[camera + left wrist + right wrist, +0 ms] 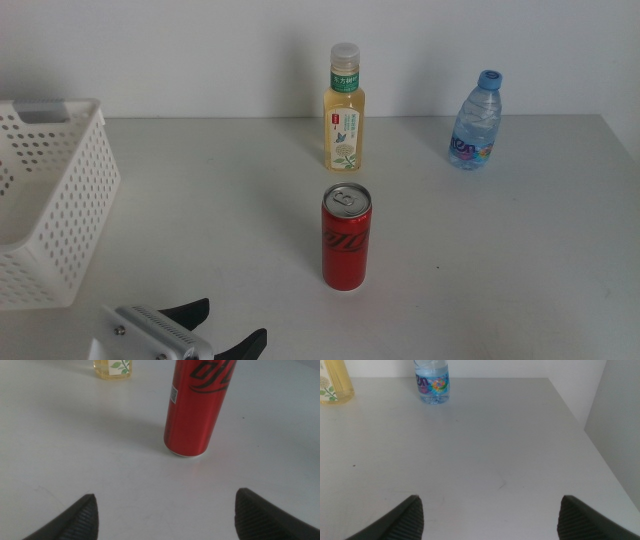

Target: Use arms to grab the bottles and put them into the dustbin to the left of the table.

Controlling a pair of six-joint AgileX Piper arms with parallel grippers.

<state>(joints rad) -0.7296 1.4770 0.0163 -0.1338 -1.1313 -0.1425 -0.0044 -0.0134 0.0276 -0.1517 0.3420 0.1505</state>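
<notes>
A slim red can (345,238) stands upright at the table's middle. A yellow tea bottle (343,110) stands behind it, and a small blue-capped water bottle (476,122) stands at the back right. The white dustbin (45,200) sits at the left edge. My left gripper (220,325) is open and empty at the bottom edge, left of and nearer than the can. In the left wrist view the can (196,405) stands ahead between the open jaws (165,515). My right gripper (490,515) is open and empty; its view shows the water bottle (432,382) far ahead.
The light-grey table (500,260) ends at a right edge (600,455). A white wall rises behind the bottles. The tea bottle's base shows in the left wrist view (113,369) and in the right wrist view (334,385).
</notes>
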